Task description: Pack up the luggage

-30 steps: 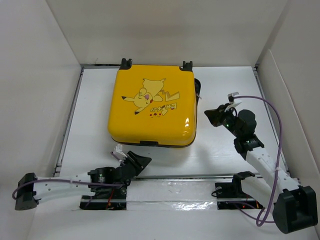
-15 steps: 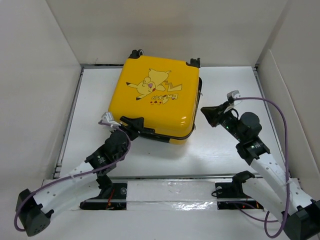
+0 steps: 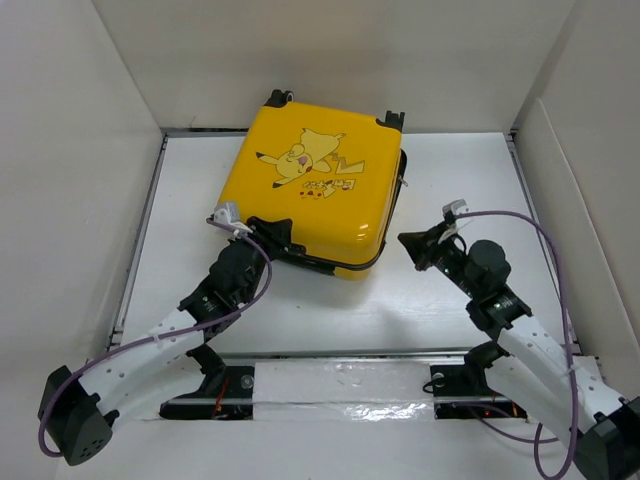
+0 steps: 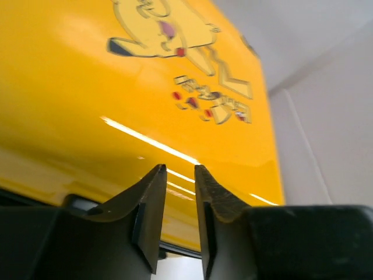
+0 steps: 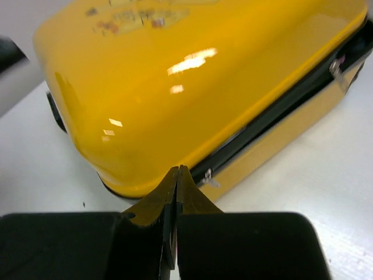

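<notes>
Top external: left claw (image 3: pixel 272 235) (spread a little) sits at the luggage (image 3: pixel 315 190) edge; right claw (image 3: pixel 408 243) is pressed together. A push might spin it.

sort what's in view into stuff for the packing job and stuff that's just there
For the job:
- luggage, yellow, lid down
- left end effector, at its near edge
- right end effector, by its near right corner

Just there:
- table
- white walls around it
</notes>
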You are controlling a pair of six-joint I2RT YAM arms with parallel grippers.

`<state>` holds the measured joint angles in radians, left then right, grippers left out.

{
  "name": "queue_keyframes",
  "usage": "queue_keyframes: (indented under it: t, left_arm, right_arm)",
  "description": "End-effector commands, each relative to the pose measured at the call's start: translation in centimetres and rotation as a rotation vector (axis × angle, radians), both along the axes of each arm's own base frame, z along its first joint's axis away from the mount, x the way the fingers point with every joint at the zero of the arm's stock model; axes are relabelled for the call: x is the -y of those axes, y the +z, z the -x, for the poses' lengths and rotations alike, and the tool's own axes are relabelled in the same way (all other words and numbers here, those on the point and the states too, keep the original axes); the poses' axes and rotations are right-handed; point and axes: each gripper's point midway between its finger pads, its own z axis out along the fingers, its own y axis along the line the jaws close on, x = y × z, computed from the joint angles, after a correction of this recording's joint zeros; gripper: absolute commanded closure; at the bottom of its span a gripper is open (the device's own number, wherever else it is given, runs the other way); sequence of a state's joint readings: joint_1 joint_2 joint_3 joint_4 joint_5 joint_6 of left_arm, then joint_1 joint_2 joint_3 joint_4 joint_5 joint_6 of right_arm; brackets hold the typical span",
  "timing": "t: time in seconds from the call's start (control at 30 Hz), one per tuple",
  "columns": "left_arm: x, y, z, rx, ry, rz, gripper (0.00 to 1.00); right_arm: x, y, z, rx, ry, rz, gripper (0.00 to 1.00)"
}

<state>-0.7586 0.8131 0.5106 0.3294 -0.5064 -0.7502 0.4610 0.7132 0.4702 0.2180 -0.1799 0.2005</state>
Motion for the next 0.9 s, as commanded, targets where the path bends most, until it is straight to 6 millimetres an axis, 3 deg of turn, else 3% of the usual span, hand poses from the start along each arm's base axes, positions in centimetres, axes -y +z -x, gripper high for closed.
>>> queue_keyframes:
  t: [0.0, 0.03, 0.07, 0.13, 0.27, 0.4, 0.5, 0.53, 0.63, 0.87]
  left_arm:
    - [1.5, 5.3, 0.8, 0.147, -0.1, 0.073, 0.78]
    - [2.3, 4.4, 1.1, 0.13, -0.145, 0.057, 0.86]
    - [2.5, 2.7, 1.2, 0.094, -0.16, 0.03, 0.89]
    - [3.1, 0.9, 1.5, 0.06, -0.201, 0.002, 0.99]
    - [3.8, -2.1, 2.6, 0.034, -0.276, -0.023, 1.0]
    - [4.3, -3.7, 3.5, 0.028, -0.339, -0.053, 1.0]
    - [4.7, -4.9, 4.0, 0.022, -0.381, -0.078, 1.0]
    - [5.0, -5.3, 4.3, 0.02, -0.408, -0.087, 1.0]
    - [6.0, -6.0, 4.7, 0.017, -0.463, -0.105, 1.0]
    - [7.4, -6.5, 4.8, 0.021, -0.536, -0.15, 1.0]
  right_arm:
    - [-0.4, -1.7, 0.0, -0.003, 0.004, -0.024, 1.0]
    - [-0.5, -3.5, -0.1, -0.035, 0.007, -0.008, 0.99]
    - [-0.9, -3.5, -0.1, -0.02, 0.03, -0.015, 0.9]
    - [-1.3, -4.9, 0.0, -0.035, 0.055, 0.005, 0.85]
    - [-1.9, -7.0, -0.4, -0.005, 0.087, 0.032, 0.67]
    - [-1.7, -7.8, -1.7, 0.036, 0.081, 0.093, 0.58]
    - [-2.6, -8.7, -2.2, 0.018, 0.126, 0.128, 0.55]
    - [-3.1, -8.1, -2.5, 0.028, 0.149, 0.126, 0.54]
    - [-3.0, -9.1, -3.3, 0.03, 0.149, 0.175, 0.53]
    - [-2.7, -8.4, -4.8, 0.116, 0.14, 0.202, 0.53]
